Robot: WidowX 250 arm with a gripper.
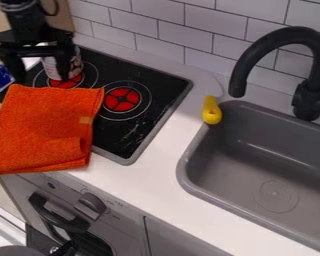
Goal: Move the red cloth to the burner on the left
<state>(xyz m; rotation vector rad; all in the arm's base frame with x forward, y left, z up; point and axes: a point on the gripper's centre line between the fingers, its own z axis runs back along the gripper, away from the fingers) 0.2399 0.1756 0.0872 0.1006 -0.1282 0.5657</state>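
The orange-red cloth (42,125) lies partly on the stove (132,135), its lower side at the counter's (163,185) front edge; bare stovetop opens rightward. It looks rough, flattish (one small fold, lower right). Beyond, the pincer (42,62) stands wide.

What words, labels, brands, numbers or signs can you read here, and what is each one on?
None can be read.
Can: print too blurred to read.
Oven panel: small marks near the knob, too small to read.
Cloth: a small paler patch, no letters to make out.
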